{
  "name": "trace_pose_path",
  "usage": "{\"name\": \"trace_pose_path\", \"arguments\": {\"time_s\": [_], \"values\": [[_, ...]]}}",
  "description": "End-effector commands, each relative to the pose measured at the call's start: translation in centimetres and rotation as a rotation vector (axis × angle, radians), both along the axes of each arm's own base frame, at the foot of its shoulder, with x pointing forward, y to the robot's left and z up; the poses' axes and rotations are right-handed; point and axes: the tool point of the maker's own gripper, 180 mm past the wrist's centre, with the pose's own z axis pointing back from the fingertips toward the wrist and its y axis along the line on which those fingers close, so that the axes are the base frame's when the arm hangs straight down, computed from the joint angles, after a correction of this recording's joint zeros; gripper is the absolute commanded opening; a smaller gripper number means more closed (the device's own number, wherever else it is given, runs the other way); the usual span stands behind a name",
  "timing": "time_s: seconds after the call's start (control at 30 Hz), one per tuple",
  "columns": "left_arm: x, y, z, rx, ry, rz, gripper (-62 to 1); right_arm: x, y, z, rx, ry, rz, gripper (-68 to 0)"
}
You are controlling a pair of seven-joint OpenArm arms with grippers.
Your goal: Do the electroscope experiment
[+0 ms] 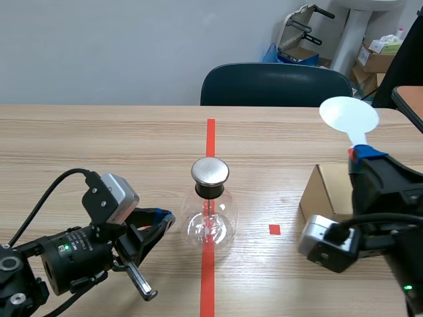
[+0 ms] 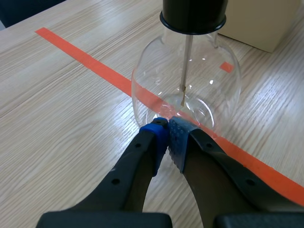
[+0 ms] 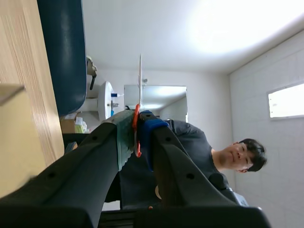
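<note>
Here the glass flask (image 1: 210, 221) with its metal cap (image 1: 210, 170) stands on the red tape line in the middle of the worktop (image 1: 99, 145). Beside its base the left jaws are together on nothing, their blue pads (image 2: 159, 137) meeting close to the glass. The right jaws, raised near a cardboard box (image 1: 327, 191), are clamped on the red stem of a white paddle (image 1: 349, 115) that points upward.

The flask (image 1: 210, 214) stands mid-frame on the table (image 1: 99, 145). The left gripper (image 1: 168, 218) lies lower left beside it, the box (image 1: 327, 191) sits right, the paddle (image 1: 349, 116) is above the box, and the chair (image 1: 274, 84) is behind.
</note>
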Motion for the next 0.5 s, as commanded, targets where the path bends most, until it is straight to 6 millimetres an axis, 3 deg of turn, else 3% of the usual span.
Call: {"name": "trace_pose_path", "arguments": {"time_s": [0.0,0.3,0.47], "values": [[0.5,-0.6,1.0,-0.037,-0.026,0.001,-56.9,0.8,0.0,1.5,-0.002,-0.067,-0.013,-65.5],[0.6,0.0,0.2,-0.029,-0.014,0.011,-56.9,1.8,3.0,1.6,0.015,-0.074,-0.028,-65.6],[0.6,0.2,0.3,-0.030,-0.019,0.010,-56.9,2.0,4.1,0.2,0.036,-0.012,-0.040,-65.6]]}}
